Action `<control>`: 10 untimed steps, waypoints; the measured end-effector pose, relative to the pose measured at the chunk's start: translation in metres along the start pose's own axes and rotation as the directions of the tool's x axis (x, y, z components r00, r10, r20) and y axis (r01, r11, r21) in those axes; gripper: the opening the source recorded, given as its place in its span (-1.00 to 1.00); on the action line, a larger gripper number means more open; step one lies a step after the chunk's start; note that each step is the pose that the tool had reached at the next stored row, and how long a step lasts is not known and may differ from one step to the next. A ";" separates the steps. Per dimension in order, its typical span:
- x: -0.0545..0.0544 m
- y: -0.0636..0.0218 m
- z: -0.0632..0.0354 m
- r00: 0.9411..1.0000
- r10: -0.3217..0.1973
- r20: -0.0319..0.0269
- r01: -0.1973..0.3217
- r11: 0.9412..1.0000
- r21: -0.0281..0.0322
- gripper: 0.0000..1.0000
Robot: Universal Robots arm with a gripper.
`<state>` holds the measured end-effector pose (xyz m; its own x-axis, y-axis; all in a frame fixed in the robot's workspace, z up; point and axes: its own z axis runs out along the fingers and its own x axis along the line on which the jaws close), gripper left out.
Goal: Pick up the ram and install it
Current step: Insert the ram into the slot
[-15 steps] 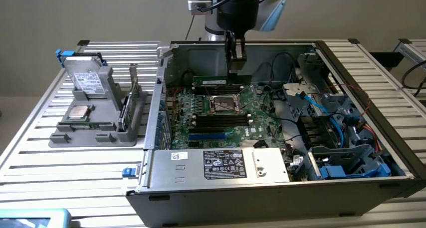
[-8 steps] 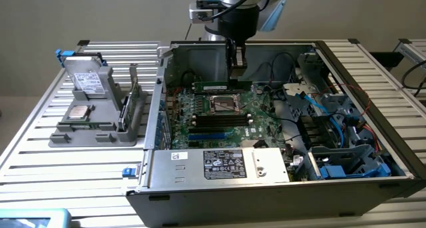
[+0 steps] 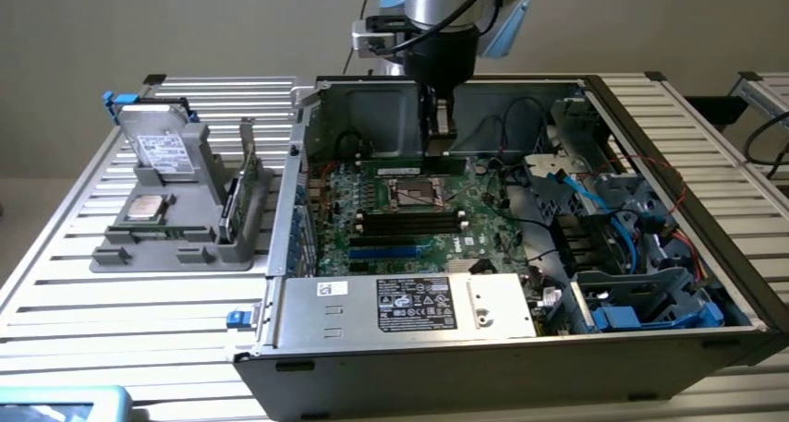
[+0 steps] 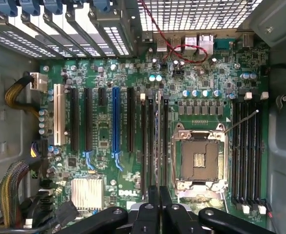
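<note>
you are looking at the hand (image 3: 441, 131) hanging inside the open computer case (image 3: 286, 210), low over the circuit board (image 3: 413, 228). its fingers (image 4: 151, 209) are pressing close together and pinching the ram (image 4: 157, 141), which is showing edge-on as a thin pale strip running out from between them. the ram is sitting right under the hand, lying along the black slots (image 4: 145, 146) on either side of it; you cannot tell whether it is touching them. the processor socket (image 4: 199, 158) is lying just beside the hand. the grey holder (image 3: 161, 200) is standing well apart from the hand, outside the case.
</note>
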<state>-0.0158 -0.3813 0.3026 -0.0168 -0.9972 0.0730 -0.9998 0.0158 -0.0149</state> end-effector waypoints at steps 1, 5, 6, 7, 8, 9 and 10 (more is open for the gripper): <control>0.000 -0.0002 0.0018 1.000 0.000 0.000 0.000 1.000 0.000 -0.76; 0.000 -0.0001 0.0085 1.000 0.002 0.000 -0.002 1.000 0.000 -0.76; -0.001 -0.0001 0.0100 1.000 0.003 0.000 -0.003 1.000 0.000 -0.76; -0.001 -0.0001 0.0115 1.000 0.003 0.000 -0.003 1.000 0.000 -0.76; -0.001 0.0000 0.0126 1.000 0.003 0.000 -0.003 1.000 0.000 -0.76; -0.001 0.0000 0.0137 1.000 0.003 0.000 -0.003 1.000 0.000 -0.76; -0.001 0.0000 0.0143 1.000 0.003 0.000 -0.003 1.000 0.000 -0.76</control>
<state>-0.0156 -0.3815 0.2882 -0.0198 -0.9971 0.0729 -0.9997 0.0188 -0.0149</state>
